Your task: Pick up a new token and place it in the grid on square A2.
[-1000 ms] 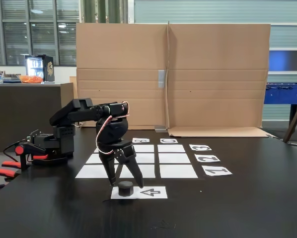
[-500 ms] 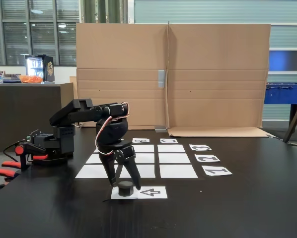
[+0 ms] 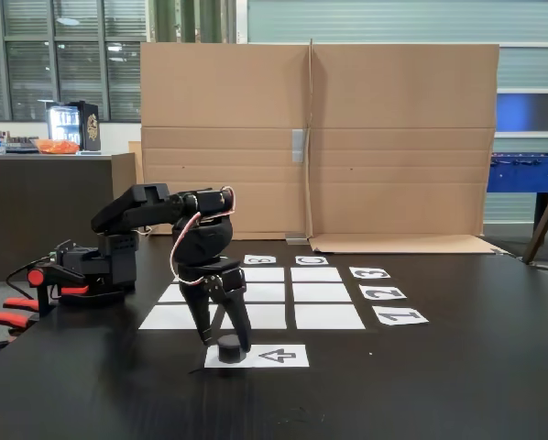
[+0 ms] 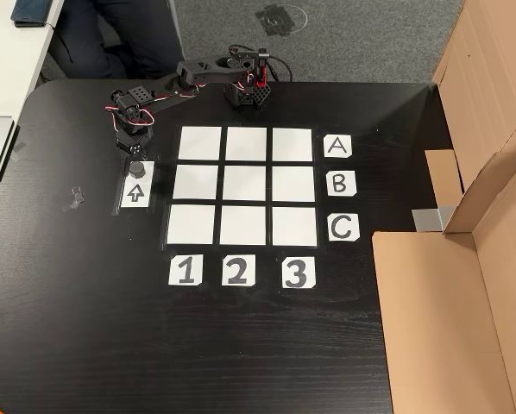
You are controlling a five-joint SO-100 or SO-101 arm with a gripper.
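Note:
The token [image 3: 230,349] [image 4: 136,168], a small black puck, rests on the near end of the white arrow sheet [image 3: 279,356] [image 4: 136,193]. My gripper [image 3: 229,346] [image 4: 136,166] points straight down over it, one finger pressed to each side of the puck. The grid [image 3: 320,293] [image 4: 245,185] of nine white cells lies just beyond the sheet, all cells bare. Square A2 [image 3: 171,294] [image 4: 247,144] is the middle cell of the row by the A label [image 4: 336,146]; in the fixed view the arm partly covers it.
The arm's base [image 3: 91,266] [image 4: 245,90] stands at the table edge beside row A. A tall cardboard wall [image 3: 315,137] [image 4: 448,285] closes the far side past label C [image 4: 343,227]. Number labels [image 4: 235,271] line one grid edge. A small scrap [image 4: 75,197] lies near the sheet.
The fingers have drawn in from wide apart to touching the token's sides, and the gripper has stayed at the same height. The token has not moved.

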